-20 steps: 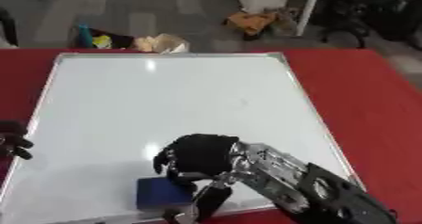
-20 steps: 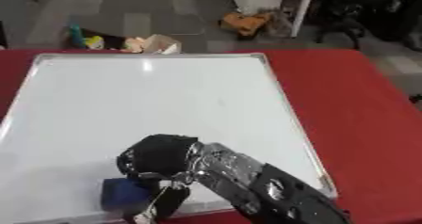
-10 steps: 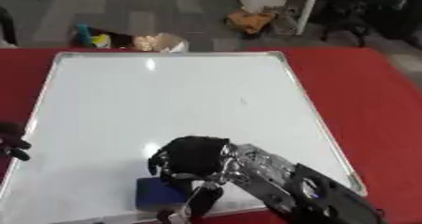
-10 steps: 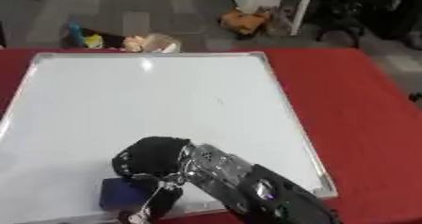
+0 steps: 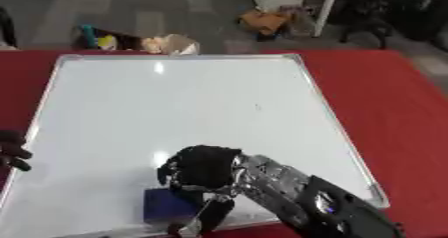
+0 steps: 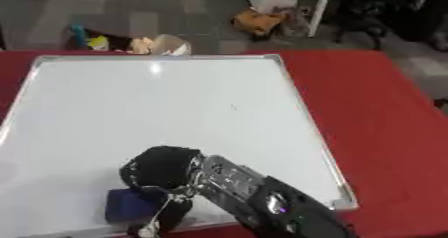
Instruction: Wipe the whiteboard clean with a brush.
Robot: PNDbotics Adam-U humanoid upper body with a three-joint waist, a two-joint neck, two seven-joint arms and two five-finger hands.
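A white whiteboard [image 5: 175,107] with a silver frame lies on a red table. Its surface looks clean apart from a tiny dark speck [image 5: 257,107] right of centre. Near the board's front edge sits a blue brush block [image 5: 171,204]. My right hand [image 5: 203,167] comes in from the lower right, its black fingers curled down over the top and right side of the brush. My left hand [image 5: 12,149] shows only as dark fingers at the left edge, beside the board's frame, holding nothing.
The red tablecloth [image 5: 394,107] surrounds the board. Beyond the far edge, on the grey floor, lie a crumpled bag and small coloured items [image 5: 131,41], a brown object [image 5: 267,19] and chair bases at upper right.
The right hand and the blue brush stay near the board's front edge, shifted only slightly. The left hand has not moved.
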